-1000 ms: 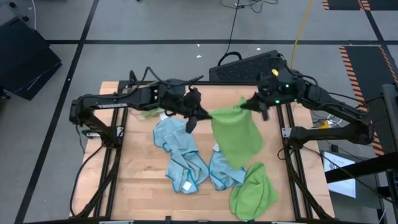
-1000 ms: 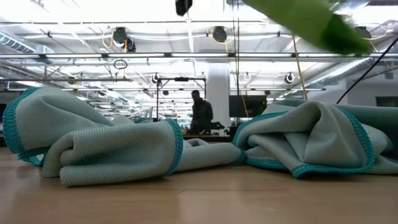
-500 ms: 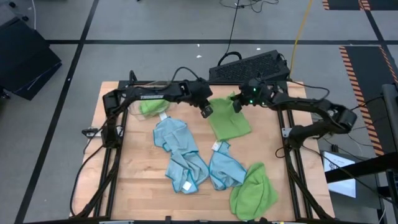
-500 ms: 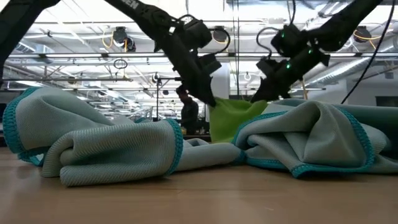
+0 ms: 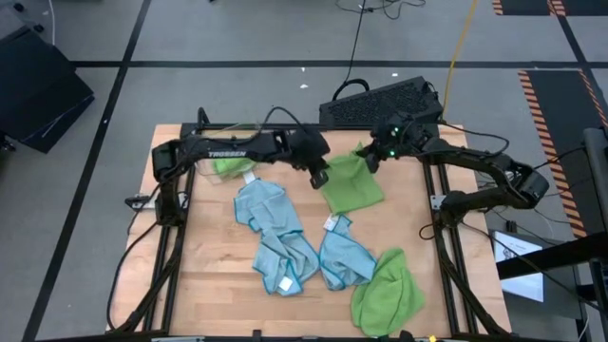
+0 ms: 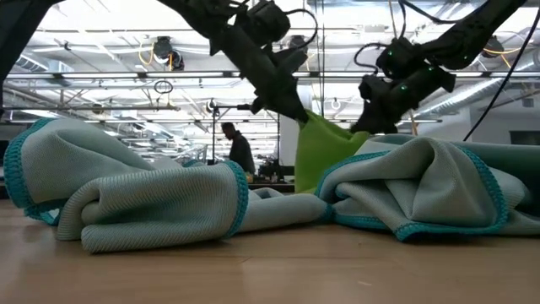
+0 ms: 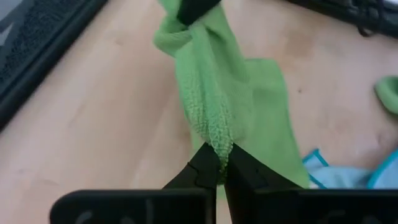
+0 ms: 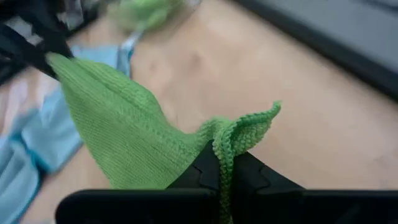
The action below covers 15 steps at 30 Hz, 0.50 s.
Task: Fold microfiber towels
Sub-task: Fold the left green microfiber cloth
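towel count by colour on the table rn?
Lime green towels: 3, one held between both arms, one at the far left, one at the near right
Light blue towels: 3 by the high view, though they overlap
Total: 6

One cam looks straight down, one sits at tabletop level, and both wrist cams stare close-up at the same stretched lime green microfiber towel point(image 5: 352, 183).

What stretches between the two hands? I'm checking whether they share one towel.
High view: one lime green towel spans from left hand to right hand, both pinching it.
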Each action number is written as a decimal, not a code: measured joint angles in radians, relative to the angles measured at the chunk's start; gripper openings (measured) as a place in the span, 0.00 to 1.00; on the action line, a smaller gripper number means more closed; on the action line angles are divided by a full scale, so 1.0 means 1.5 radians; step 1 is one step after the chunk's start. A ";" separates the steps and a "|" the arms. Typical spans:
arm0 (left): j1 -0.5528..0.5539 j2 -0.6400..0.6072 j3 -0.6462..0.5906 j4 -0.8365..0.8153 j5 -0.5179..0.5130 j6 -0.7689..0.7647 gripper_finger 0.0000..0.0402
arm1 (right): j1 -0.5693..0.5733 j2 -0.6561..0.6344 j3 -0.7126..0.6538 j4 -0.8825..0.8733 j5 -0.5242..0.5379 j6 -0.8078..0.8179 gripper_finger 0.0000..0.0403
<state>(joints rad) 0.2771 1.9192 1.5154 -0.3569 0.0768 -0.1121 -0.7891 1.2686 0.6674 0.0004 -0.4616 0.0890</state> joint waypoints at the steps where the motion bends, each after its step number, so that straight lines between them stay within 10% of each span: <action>1: -0.009 0.006 0.000 0.008 -0.005 0.000 0.03 | -0.001 0.000 0.000 -0.019 -0.008 -0.013 0.01; 15: -0.080 0.062 -0.001 0.016 -0.033 -0.038 0.02 | 0.004 -0.001 -0.065 -0.108 -0.062 -0.008 0.03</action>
<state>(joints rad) 0.1570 2.0122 1.5146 -0.3332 0.0272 -0.1684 -0.7829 1.2675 0.5693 -0.1616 -0.5549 0.0766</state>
